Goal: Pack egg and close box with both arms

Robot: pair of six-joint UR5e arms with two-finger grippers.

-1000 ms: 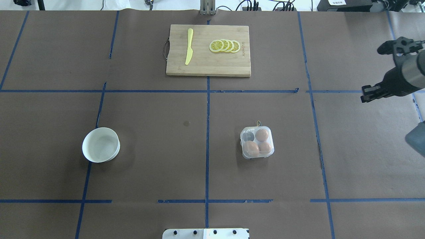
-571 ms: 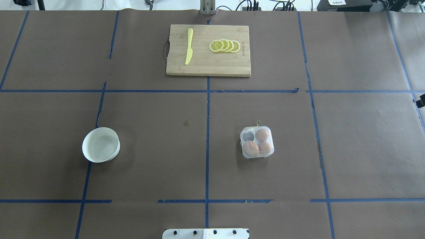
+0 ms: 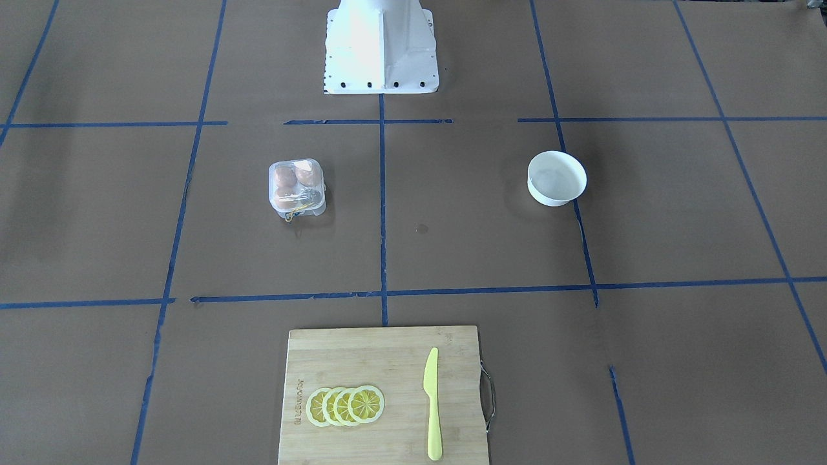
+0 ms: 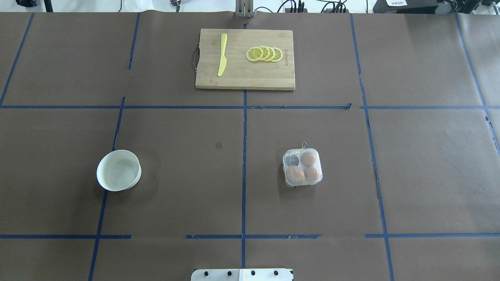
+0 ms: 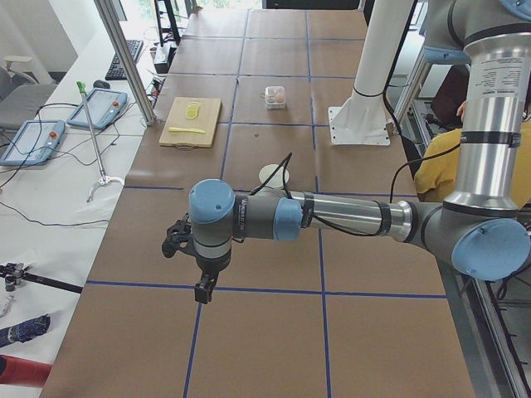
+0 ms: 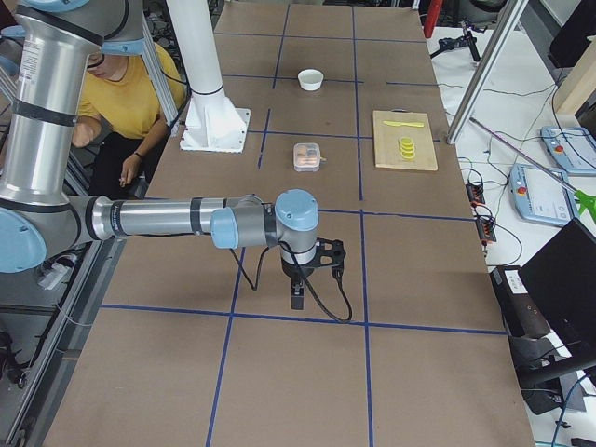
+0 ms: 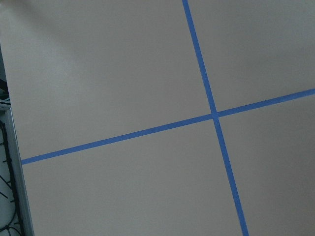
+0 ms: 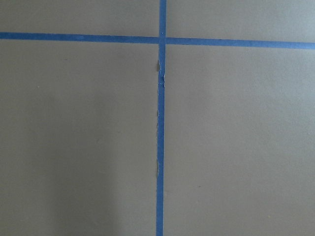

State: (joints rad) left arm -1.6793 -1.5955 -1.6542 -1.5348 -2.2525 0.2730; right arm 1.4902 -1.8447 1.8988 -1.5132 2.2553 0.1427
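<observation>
The clear box (image 4: 302, 167) stands right of the table's centre line and holds three brown eggs, one being (image 4: 295, 174); its far-left cell (image 4: 291, 159) looks dark and empty. Its clear lid appears to be down. The box also shows in the front view (image 3: 296, 187). No loose egg shows. My left gripper (image 5: 202, 293) hangs over bare table near a blue tape crossing, seen only in the exterior left view. My right gripper (image 6: 297, 300) hangs over a blue tape line, seen only in the exterior right view. I cannot tell whether either is open or shut.
A white bowl (image 4: 137, 177) stands at the left and looks empty. A wooden cutting board (image 4: 242, 78) at the far middle carries a yellow knife (image 4: 222, 54) and lemon slices (image 4: 264, 54). The white pedestal (image 3: 380, 45) stands at the robot's edge.
My right arm was at the right edge of the overhead view one second ago and has since moved out of it. The box, bowl and board have not moved.
</observation>
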